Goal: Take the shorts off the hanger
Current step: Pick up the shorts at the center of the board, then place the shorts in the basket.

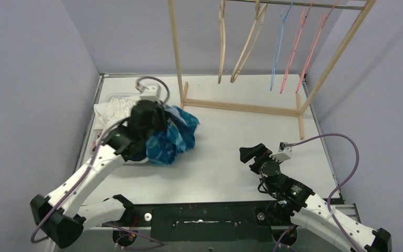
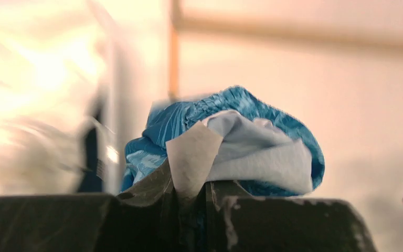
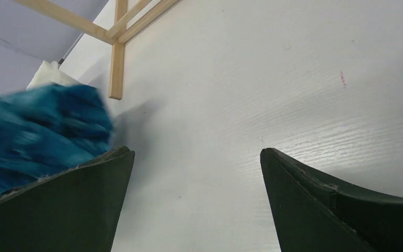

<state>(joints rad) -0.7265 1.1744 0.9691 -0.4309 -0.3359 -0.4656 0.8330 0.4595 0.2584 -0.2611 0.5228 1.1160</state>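
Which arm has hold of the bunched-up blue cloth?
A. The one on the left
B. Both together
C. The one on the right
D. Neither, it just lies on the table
A. The left arm has its jaws pinched shut on a fold of the blue shorts, as its wrist view shows. The right arm holds its jaws wide open over the table, gripping nothing.

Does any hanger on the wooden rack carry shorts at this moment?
No, all hangers hang bare on the rack, while the blue shorts are bunched down at the left gripper.
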